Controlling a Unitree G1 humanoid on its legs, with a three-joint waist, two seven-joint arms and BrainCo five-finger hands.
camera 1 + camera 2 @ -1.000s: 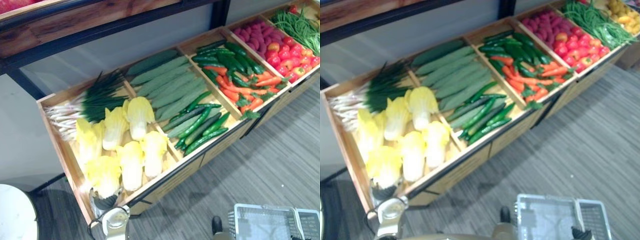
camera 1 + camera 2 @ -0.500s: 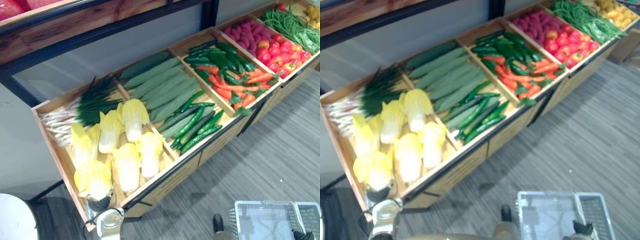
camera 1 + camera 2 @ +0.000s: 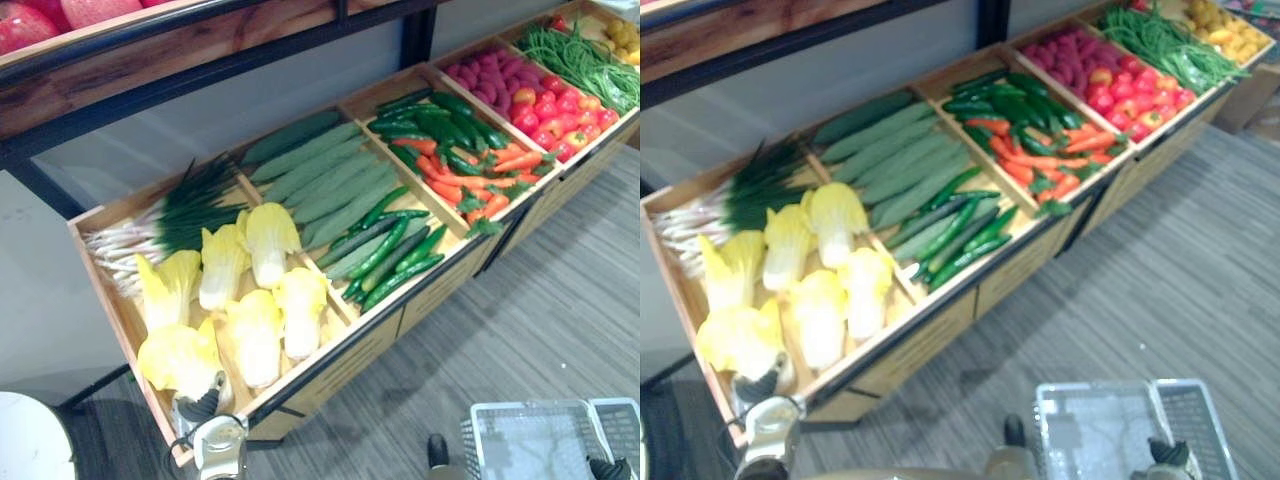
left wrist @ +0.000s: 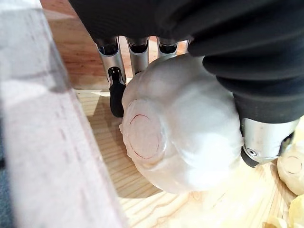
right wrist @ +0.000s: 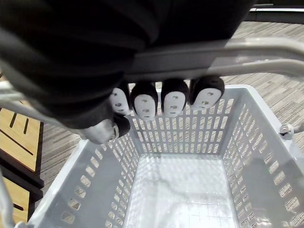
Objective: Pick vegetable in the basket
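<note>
Left hand (image 4: 237,61): fingers clamped round a pale yellow-leaved cabbage (image 4: 185,137) (near-left corner of the wooden crate (image 3: 330,345)).
Right hand (image 5: 156,99): fingers curled round the handle (image 5: 213,54) of the grey perforated plastic basket (image 5: 247,142).

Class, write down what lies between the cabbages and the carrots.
Between the cabbages and the carrots lie pale gourds at the back and dark cucumbers in front, shown in both eye views.

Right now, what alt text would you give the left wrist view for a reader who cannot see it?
The left hand grips a pale napa cabbage by its stem end, fingers on one side and thumb on the other, the cut base facing the camera. The cabbage is low over the wooden bin floor, close beside the bin's wall.
</note>
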